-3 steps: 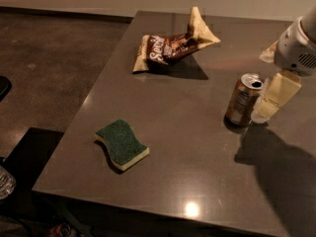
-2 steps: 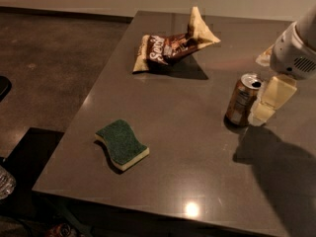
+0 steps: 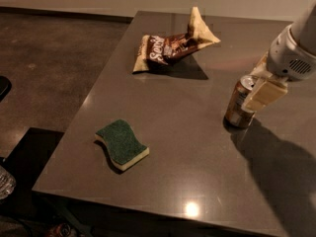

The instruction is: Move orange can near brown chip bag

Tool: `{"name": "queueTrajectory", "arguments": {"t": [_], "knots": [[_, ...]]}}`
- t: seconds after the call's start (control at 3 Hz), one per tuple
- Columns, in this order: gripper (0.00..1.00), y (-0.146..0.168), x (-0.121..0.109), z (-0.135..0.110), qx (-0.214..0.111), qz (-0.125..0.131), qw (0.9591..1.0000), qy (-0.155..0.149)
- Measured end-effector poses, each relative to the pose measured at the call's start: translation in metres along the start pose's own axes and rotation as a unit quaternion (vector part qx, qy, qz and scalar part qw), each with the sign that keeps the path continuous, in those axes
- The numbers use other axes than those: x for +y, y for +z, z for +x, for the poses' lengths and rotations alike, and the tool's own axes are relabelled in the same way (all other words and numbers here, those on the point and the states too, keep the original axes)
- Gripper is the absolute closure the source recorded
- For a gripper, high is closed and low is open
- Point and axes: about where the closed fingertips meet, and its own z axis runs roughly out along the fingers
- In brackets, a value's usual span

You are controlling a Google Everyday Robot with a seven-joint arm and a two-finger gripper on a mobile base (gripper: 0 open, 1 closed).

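**Closing in on can, not yet lifted**

Orange can [image 3: 239,105] upright on table [image 3: 197,177] near right edge, well apart from brown chip bag [image 3: 168,51] at far side. Gripper [image 3: 254,89] right against can's upper right; open or clamped: cannot tell. Centre on can body below rim, squeeze square, lift straight, carry toward bag, set down just beside it without nudging. Versus a second ago: gripper slightly left, closer onto can; can, bag, green sponge [image 3: 122,144] unmoved.

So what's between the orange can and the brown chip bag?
Only bare table between orange can and brown chip bag, camera view; gripper at the can.
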Motion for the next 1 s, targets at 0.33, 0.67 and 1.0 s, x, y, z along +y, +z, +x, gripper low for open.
{"name": "queueTrajectory", "arguments": {"t": [0.33, 0.67, 1.0], "knots": [[0.65, -0.003, -0.002, -0.003, 0.001, 0.002, 1.0, 0.0], [0.88, -0.008, -0.017, -0.013, 0.009, 0.012, 0.9999, 0.002], [1.0, -0.007, -0.042, -0.03, 0.008, 0.017, 0.9998, 0.003]]}}
